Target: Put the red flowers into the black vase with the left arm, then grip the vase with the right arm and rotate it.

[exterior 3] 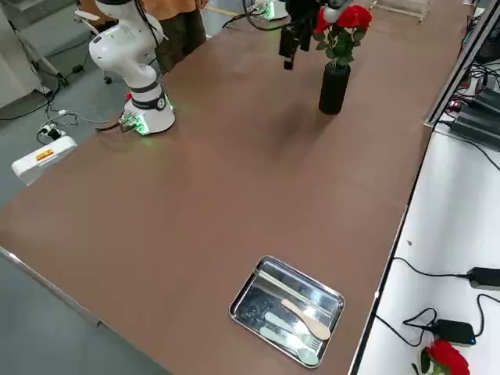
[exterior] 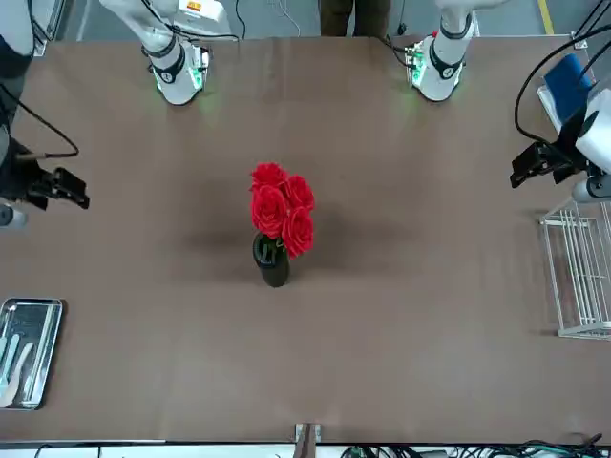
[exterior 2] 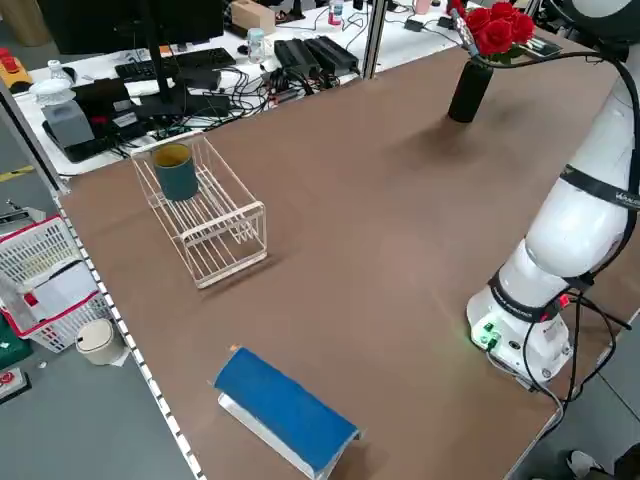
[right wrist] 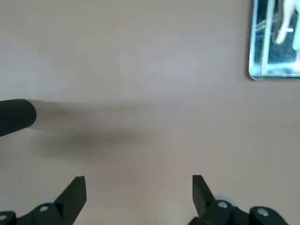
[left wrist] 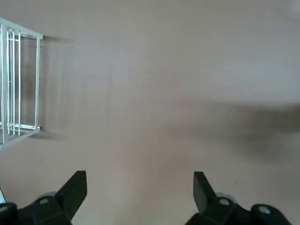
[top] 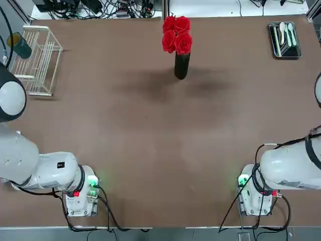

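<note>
Nearest the robot, the left gripper [left wrist: 139, 197] hangs over bare brown table [top: 150, 150] with its two black fingers spread wide and nothing between them, and the right gripper [right wrist: 138, 199] hangs the same way on its own side, wide open and empty; in the front view each sits out at its edge of the table, well apart from the middle. Farther out, toward the far edge and roughly on the centre line, stands the slim matte black cylindrical vase [top: 181, 66], upright, with the bunch of red rose blooms on thin green stems [top: 176, 34] already seated in its mouth, the blooms leaning a little toward the far edge. Judging by its narrow foot and the top-heavy bunch, the vase looks light and easy to tip, and its smooth matte wall may slip; a hold around the bare middle of the cylinder, below the leaves, seems best for the right gripper, with a gentle squeeze and a slow turn so the soft stems and petals are not crushed or shaken out. At the far left sits a white wire rack [top: 37, 60] with a dark teal cup [top: 19, 46] resting at its outer end; at the far right lies a shiny metal tray [top: 284, 40] holding pale spoons [top: 286, 32].
</note>
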Robot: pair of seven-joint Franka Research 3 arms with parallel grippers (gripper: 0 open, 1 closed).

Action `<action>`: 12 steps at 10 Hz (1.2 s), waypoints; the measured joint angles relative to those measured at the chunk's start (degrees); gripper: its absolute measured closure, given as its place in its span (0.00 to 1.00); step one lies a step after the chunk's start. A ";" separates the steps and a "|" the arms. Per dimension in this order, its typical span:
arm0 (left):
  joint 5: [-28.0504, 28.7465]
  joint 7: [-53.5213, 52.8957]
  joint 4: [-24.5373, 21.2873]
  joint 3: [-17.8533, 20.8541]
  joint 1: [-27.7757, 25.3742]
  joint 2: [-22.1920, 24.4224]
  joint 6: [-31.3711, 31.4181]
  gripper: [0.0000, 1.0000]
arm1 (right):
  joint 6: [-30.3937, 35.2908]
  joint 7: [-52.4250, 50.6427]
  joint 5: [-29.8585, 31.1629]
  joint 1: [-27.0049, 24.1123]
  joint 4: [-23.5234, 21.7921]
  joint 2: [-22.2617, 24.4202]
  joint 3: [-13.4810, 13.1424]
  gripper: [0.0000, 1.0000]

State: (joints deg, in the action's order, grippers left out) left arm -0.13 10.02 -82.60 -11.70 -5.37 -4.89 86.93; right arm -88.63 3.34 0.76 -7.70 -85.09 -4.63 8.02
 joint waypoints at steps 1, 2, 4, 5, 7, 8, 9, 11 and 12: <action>0.00 0.00 0.00 0.00 -0.01 0.00 0.00 0.00 | 0.25 0.70 0.51 0.01 -1.39 1.96 -0.34 0.00; 0.00 0.00 0.00 0.00 -0.01 0.00 0.00 0.00 | 0.35 0.96 1.27 0.01 -2.25 3.13 -0.49 0.00; 0.00 0.00 0.00 -0.01 0.00 0.00 0.00 0.00 | 0.11 1.73 2.15 0.12 -2.84 3.55 -1.36 0.00; 0.00 0.00 0.00 -0.01 0.00 0.00 0.00 0.00 | -1.21 1.82 2.17 0.26 -2.90 3.56 -2.49 0.00; 0.00 0.00 0.00 -0.02 0.00 0.00 0.00 0.00 | -6.12 1.84 2.14 0.76 -3.05 3.57 -3.50 0.00; 0.00 0.00 0.00 -0.03 0.00 0.00 0.00 0.00 | -6.68 1.93 2.14 1.06 -3.06 3.57 -3.52 0.00; 0.00 0.00 0.00 -0.05 0.00 0.00 0.00 0.00 | -6.68 2.05 2.14 1.32 -3.06 3.57 -3.53 0.00; 0.00 0.00 0.00 -0.05 0.00 0.00 0.00 0.00 | -6.68 2.16 2.14 1.42 -3.09 3.57 -3.60 0.00; 0.00 0.00 0.00 -0.05 0.00 0.00 0.00 0.00 | -6.68 2.17 2.14 1.42 -3.10 3.57 -3.64 0.00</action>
State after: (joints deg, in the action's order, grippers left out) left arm -0.13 10.02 -82.60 -11.76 -5.37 -4.89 86.93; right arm -95.31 5.50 2.90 -6.27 -88.19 -1.06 4.38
